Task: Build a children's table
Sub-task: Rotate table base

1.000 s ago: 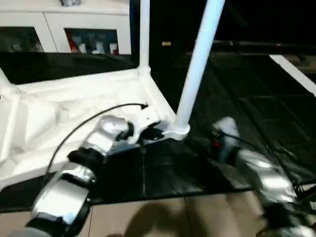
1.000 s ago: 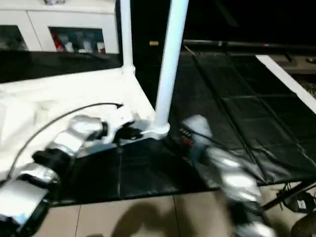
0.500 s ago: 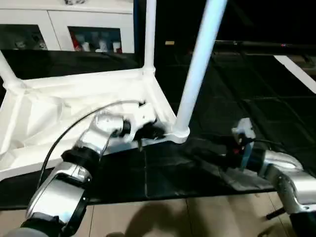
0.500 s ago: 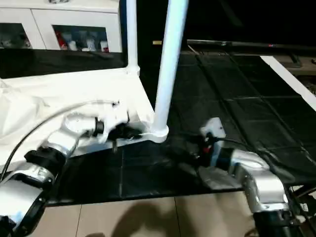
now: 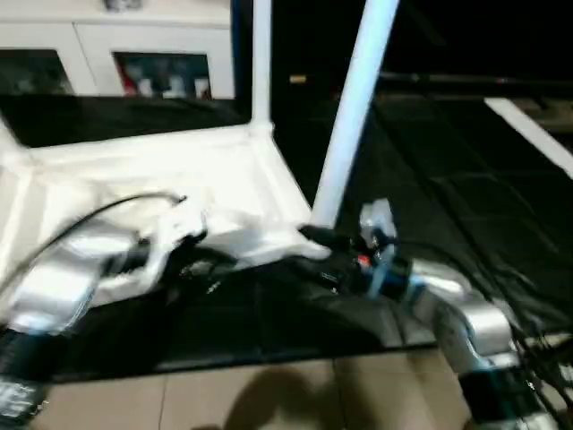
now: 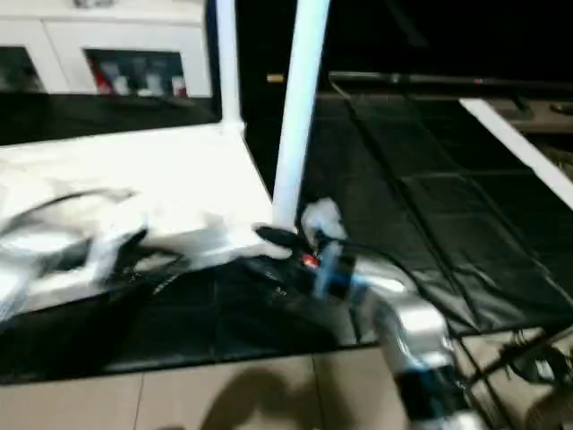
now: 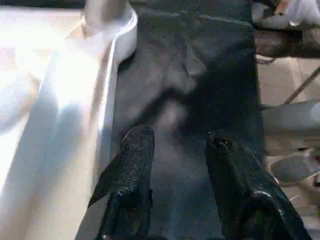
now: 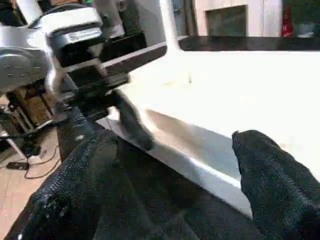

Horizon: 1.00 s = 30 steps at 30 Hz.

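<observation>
1. Two grippers sit nearest you: the left gripper (image 7: 175,165) has its fingers parted with nothing between them, over the black mat (image 7: 200,75); the right gripper (image 8: 165,200) gapes wide, also empty.
2. Just beyond, the children's table (image 5: 224,170) lies upside down, legs up. You should find it light, stiff and slick; take the rim (image 7: 107,100) or a leg (image 5: 349,116) low, near its socket.
3. Farthest, the white cabinet (image 5: 134,36): no writing you can read.

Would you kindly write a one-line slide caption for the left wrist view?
Left gripper, fingers apart and empty, over the black mat beside the upturned tabletop and a seated leg.
</observation>
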Motion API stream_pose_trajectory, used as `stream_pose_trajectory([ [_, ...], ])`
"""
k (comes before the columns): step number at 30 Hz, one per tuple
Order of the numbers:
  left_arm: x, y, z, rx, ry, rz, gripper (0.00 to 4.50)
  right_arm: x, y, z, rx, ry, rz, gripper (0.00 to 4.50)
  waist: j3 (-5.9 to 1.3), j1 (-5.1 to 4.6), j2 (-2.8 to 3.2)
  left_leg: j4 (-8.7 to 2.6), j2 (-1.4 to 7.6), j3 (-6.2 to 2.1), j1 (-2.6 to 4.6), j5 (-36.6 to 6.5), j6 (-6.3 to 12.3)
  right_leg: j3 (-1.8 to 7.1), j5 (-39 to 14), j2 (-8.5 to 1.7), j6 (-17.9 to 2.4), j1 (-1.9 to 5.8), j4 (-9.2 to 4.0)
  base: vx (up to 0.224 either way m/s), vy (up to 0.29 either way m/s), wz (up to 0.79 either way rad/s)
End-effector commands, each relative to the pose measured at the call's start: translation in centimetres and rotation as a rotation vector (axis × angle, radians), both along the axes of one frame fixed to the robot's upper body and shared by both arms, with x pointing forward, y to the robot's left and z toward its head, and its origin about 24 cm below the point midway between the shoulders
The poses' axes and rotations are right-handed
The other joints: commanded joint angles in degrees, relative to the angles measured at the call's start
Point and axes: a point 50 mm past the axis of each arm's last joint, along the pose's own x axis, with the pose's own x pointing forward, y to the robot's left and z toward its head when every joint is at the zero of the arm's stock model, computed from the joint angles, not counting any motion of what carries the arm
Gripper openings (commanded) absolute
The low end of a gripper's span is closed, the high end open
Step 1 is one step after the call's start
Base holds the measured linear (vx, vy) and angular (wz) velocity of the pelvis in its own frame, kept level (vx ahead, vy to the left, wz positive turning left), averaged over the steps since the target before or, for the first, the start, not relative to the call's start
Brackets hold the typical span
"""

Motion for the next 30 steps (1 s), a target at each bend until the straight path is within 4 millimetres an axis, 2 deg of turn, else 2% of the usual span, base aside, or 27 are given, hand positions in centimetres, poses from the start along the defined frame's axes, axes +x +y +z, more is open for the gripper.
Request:
stream_pose_trajectory([
  [1,-1.6,0.3,0.5,0.011,0.047,0.003,2.17,0.8,0.7,0.4,-0.005,-0.02,-0.038,3.95,-3.14,-0.3,0.87,-4.38,2.5,-0.73,-0.04,-8.52,0.11,4.98,-15.84,-5.42,-7.31,3.35,-4.26,0.0,0.0,0.0],
  [2,-2.1,0.6,0.5,0.023,0.063,0.011,2.25,1.0,1.0,0.4,-0.007,-0.024,-0.052,3.95,-2.83,-0.49,0.74,-4.67,2.32,-0.73,-0.1,-9.17,0.16,4.95,-17.73,-5.12,-6.6,3.26,-4.66,0.0,0.0,0.0],
  [3,-2.6,1.0,0.3,0.04,0.077,0.03,2.35,1.5,1.5,0.3,-0.015,-0.028,-0.085,3.95,-2.77,-0.31,0.97,-4.63,2.33,-0.69,0.54,-10.33,-0.12,4.98,-19.38,-5.07,-6.25,2.85,-4.97,0.0,0.0,0.0],
  [4,-2.7,1.1,0.2,0.045,0.081,0.041,2.47,1.7,1.7,0.2,-0.016,-0.027,-0.099,3.95,-2.73,-0.29,1.11,-4.56,2.36,-0.65,0.77,-11.12,-0.54,5.11,-19.99,-5.22,-6.33,2.6,-4.95,0.0,0.0,0.0],
  [5,-3.3,1.4,-0.1,0.062,0.094,0.088,2.58,2.5,2.4,0.1,-0.02,-0.021,-0.151,3.95,-2.78,-0.36,1.1,-4.62,2.38,-0.74,0.82,-11.89,-1.04,5.12,-20.82,-5.29,-6.38,2.65,-4.88,0.0,0.0,0.0],
  [6,-3.5,1.5,-0.3,0.072,0.101,0.113,2.64,2.9,2.8,0.0,-0.013,-0.003,-0.164,3.95,-2.57,-0.56,1.12,-4.83,2.25,-0.88,0.58,-12.66,-1.24,5.0,-22.34,-5.13,-5.89,2.9,-5.17,0.0,0.0,0.0],
  [7,-3.8,1.6,-0.4,0.082,0.11,0.128,2.7,3.1,3.3,0.0,-0.006,0.009,-0.171,3.95,-2.73,-0.49,1.27,-4.73,2.34,-0.88,0.85,-12.93,-1.44,5.09,-22.22,-5.2,-5.79,2.77,-5.12,0.0,0.0,0.0],
  [8,-4.2,1.6,-0.7,0.094,0.124,0.158,2.8,3.5,4.2,0.0,-0.004,0.019,-0.174,3.95,-2.71,-0.63,1.67,-4.82,2.32,-1.03,0.63,-13.19,-1.6,5.13,-21.31,-5.19,-6.12,2.87,-4.94,0.0,0.0,0.0],
  [9,-4.4,1.7,-0.8,0.1,0.13,0.172,2.91,3.7,4.6,0.0,-0.005,0.022,-0.175,3.95,-2.78,-0.8,1.51,-4.87,2.41,-1.11,0.55,-13.34,-1.85,5.13,-20.12,-5.14,-6.32,3.01,-4.82,0.0,0.0,0.0],
  [10,-4.6,1.8,-1.1,0.121,0.125,0.201,2.99,4.0,5.6,0.1,-0.013,0.021,-0.179,3.95,-2.82,-0.74,1.74,-4.84,2.34,-1.09,0.6,-13.23,-1.78,5.14,-19.5,-5.06,-6.41,2.99,-4.8,0.0,0.0,0.0],
  [12,-4.5,2.0,-1.4,0.149,0.103,0.268,3.12,5.0,6.6,0.2,-0.037,0.023,-0.225,3.95,-2.9,-1.02,1.72,-4.81,2.28,-1.11,0.42,-12.71,-2.11,5.26,-17.27,-4.99,-7.17,3.1,-4.39,0.0,0.0,0.0],
  [13,-4.5,2.0,-1.4,0.149,0.099,0.274,3.26,5.1,6.7,0.2,-0.041,0.023,-0.235,3.95,-2.91,-1.14,1.57,-4.8,2.28,-1.08,0.35,-12.45,-2.19,5.28,-16.93,-5.0,-7.27,3.11,-4.3,0.0,0.0,0.0],
  [14,-4.3,2.1,-1.4,0.152,0.077,0.311,3.26,6.0,6.9,0.3,-0.056,0.031,-0.306,3.95,-3.0,-1.07,1.71,-4.69,2.19,-1.03,0.41,-11.82,-2.3,5.34,-16.4,-5.04,-7.35,3.17,-4.27,0.0,0.0,0.0],
  [15,-4.3,2.1,-1.4,0.153,0.074,0.314,3.26,6.0,6.9,0.3,-0.056,0.033,-0.312,3.95,-3.0,-1.32,1.66,-4.73,2.23,-1.15,0.23,-10.99,-2.58,5.37,-15.14,-4.95,-7.76,3.25,-3.99,0.0,0.0,0.0],
  [16,-4.2,2.1,-1.5,0.156,0.061,0.333,3.48,6.5,7.0,0.3,-0.059,0.042,-0.348,3.95,-3.15,-1.26,1.68,-4.65,2.16,-1.06,0.31,-10.54,-2.46,5.33,-14.1,-4.83,-7.73,3.31,-3.93,0.0,0.0,0.0],
  [17,-4.0,2.3,-1.6,0.165,0.044,0.366,3.54,7.2,6.8,0.1,-0.086,0.046,-0.424,3.95,-3.09,-1.49,1.62,-4.7,2.22,-1.12,0.11,-10.36,-2.59,5.39,-13.03,-4.84,-8.05,3.31,-3.61,0.0,0.0,0.0],
  [18,-4.0,2.3,-1.6,0.165,0.044,0.366,3.58,7.2,6.8,0.1,-0.086,0.046,-0.424,3.95,-3.25,-1.48,1.62,-4.56,2.07,-0.97,0.22,-10.04,-2.75,5.4,-12.52,-4.83,-8.02,3.42,-3.67,0.0,0.0,0.0],
  [19,-3.9,2.5,-1.7,0.175,0.032,0.394,3.77,7.9,6.4,-0.1,-0.113,0.054,-0.5,3.95,-3.3,-1.5,1.54,-4.51,2.07,-0.99,0.09,-9.05,-2.6,5.45,-10.92,-4.76,-8.05,3.47,-3.36,0.0,0.0,0.0],
  [22,-3.8,2.6,-1.9,0.185,0.026,0.413,3.97,8.5,5.7,-0.3,-0.126,0.065,-0.574,3.95,-3.37,-1.43,1.62,-4.38,1.99,-0.76,0.36,-9.37,-2.51,5.46,-9.99,-4.69,-8.29,3.25,-3.27,0.0,0.0,0.0],
  [25,-3.1,2.6,-2.4,0.196,-0.022,0.461,4.19,9.5,3.6,-0.8,-0.161,0.078,-0.709,3.95,-3.34,-1.3,1.7,-4.33,1.95,-0.68,0.38,-9.47,-2.47,5.47,-9.1,-4.5,-8.15,3.16,-3.16,0.0,0.0,0.0],
  [28,-2.5,2.6,-2.6,0.201,-0.06,0.484,4.37,9.9,2.4,-1.0,-0.173,0.085,-0.771,3.95,-3.34,-0.99,1.7,-4.25,1.96,-0.48,0.76,-10.93,-2.7,5.62,-10.08,-4.49,-8.03,2.89,-3.33,0.0,0.0,0.0],
  [29,-2.0,2.4,-2.7,0.2,-0.09,0.504,4.41,10.2,1.2,-1.1,-0.192,0.083,-0.82,3.95,-3.3,-0.92,1.73,-4.28,1.86,-0.51,0.57,-11.38,-2.67,5.68,-10.74,-4.45,-7.83,2.97,-3.35,0.0,0.0,0.0],
  [30,-1.8,2.3,-2.7,0.198,-0.104,0.509,4.46,10.3,0.5,-1.2,-0.203,0.08,-0.85,3.95,-3.27,-0.82,1.78,-4.19,1.75,-0.4,0.77,-12.24,-2.71,5.75,-12.09,-4.29,-7.44,2.79,-3.66,0.0,0.0,0.0],
])
